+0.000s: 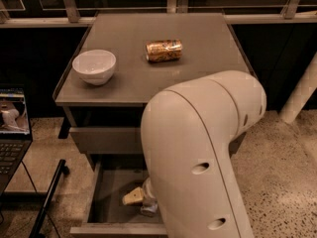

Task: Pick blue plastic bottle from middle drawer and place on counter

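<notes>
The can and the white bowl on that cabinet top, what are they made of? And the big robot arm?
The can looks like thin metal: gold-orange with a shiny glint. The bowl looks like glazed ceramic, glossy white, or perhaps plastic. The arm seems moulded plastic, matte cream, with small recessed holes. Its hand is down in the open drawer, mostly hidden behind the arm.

We see the middle drawer (pixel 113 229) pulled open, the blue plastic bottle (pixel 133 197) lying pale on its grey floor. Our hand (pixel 148 208) sits low inside, right beside it, below the flat grey bench (pixel 203 48).
</notes>
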Controlling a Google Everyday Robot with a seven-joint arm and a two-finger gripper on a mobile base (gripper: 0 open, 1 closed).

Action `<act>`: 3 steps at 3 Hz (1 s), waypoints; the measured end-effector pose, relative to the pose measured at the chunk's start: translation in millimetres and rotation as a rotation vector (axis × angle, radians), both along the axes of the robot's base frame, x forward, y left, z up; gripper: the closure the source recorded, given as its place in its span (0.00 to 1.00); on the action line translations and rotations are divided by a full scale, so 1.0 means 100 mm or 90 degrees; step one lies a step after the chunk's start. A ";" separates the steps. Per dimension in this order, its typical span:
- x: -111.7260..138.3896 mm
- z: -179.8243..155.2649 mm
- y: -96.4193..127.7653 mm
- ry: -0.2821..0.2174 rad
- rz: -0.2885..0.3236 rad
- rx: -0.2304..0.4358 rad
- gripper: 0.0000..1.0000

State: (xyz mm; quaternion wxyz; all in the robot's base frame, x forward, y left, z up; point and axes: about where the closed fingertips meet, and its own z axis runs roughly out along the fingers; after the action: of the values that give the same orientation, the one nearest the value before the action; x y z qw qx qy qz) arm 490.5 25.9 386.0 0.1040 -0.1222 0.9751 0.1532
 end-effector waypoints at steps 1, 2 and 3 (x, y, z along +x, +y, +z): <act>-0.02 -0.06 0.02 0.007 0.010 0.001 0.00; -0.02 -0.14 0.04 0.017 0.014 -0.001 0.00; -0.02 -0.20 0.05 0.026 0.021 -0.002 0.00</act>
State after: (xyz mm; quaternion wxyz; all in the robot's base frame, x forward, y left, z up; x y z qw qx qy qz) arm 488.5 31.1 366.4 0.0811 -0.1352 0.9751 0.1560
